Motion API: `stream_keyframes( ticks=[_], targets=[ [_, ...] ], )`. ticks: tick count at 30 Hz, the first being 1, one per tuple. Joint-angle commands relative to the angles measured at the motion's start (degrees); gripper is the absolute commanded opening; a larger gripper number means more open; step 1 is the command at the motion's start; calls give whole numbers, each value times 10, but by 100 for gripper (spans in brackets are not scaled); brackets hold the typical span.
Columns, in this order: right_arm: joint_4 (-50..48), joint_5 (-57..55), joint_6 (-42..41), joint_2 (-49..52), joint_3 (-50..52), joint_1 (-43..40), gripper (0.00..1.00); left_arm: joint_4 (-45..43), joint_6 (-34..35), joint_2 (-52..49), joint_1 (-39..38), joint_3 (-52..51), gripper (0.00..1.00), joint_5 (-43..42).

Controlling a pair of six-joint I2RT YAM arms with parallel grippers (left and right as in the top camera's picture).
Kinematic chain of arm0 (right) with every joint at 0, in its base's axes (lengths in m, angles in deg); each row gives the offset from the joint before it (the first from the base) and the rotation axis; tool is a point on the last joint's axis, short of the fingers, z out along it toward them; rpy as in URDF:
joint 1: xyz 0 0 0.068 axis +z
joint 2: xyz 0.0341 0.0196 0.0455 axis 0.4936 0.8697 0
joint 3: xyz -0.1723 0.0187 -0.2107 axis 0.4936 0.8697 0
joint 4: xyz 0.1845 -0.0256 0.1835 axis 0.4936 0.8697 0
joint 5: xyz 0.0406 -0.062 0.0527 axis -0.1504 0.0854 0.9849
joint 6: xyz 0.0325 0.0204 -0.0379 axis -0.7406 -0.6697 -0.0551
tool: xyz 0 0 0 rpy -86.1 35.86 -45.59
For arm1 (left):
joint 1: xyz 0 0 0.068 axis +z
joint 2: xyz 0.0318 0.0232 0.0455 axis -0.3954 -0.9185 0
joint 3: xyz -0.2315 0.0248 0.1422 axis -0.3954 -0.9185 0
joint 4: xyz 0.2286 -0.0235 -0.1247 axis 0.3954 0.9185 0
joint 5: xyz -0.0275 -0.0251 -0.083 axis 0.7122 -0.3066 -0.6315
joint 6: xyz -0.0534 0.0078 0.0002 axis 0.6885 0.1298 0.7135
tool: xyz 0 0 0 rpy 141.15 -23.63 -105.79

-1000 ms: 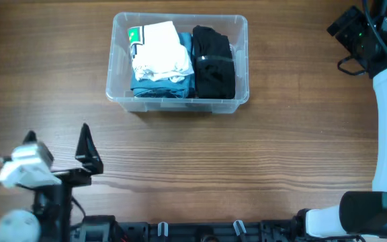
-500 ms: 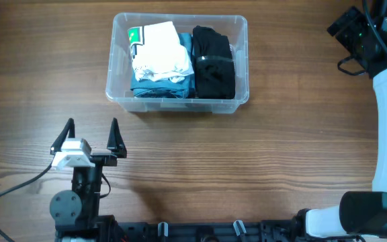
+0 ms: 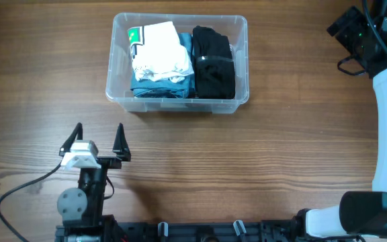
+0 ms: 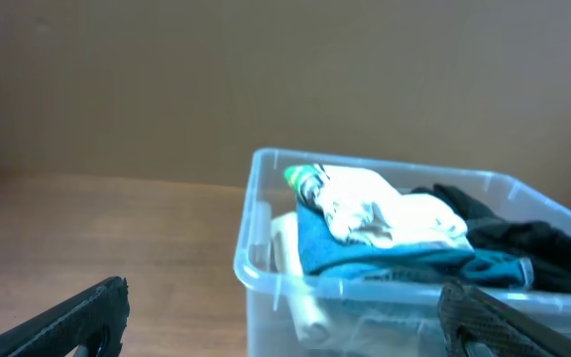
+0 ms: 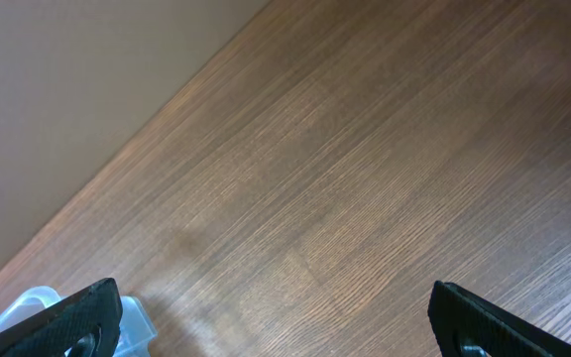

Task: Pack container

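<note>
Holding folded white, teal and black clothes [image 3: 160,48]: clear container [image 3: 180,105].

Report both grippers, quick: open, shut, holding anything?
Left gripper: open, holding nothing.
Right gripper: open, holding nothing.
</note>
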Motion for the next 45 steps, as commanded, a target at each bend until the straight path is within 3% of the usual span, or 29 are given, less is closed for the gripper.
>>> stream_keyframes(
  ticks=[1, 4, 29, 37, 39, 45],
  targets=[
    [-1, 5, -4, 6, 0, 1, 100, 8, 2, 7, -18, -24, 100, -9],
    [-1, 5, -4, 6, 0, 1, 100, 42, 2, 7, -22, -24, 100, -9],
    [-1, 5, -4, -10, 0, 7, 100, 41, 1, 7, -22, -24, 100, -7],
    [-5, -53, 0, -223, 29, 89, 100, 41, 2, 7, -22, -24, 100, -7],
    [-49, -52, 5, -292, 91, 89, 100, 41, 1, 7, -22, -24, 100, -7],
    [-308, 94, 198, -526, 404, 89, 100, 41, 1, 7, -22, -24, 100, -7]
  ],
)
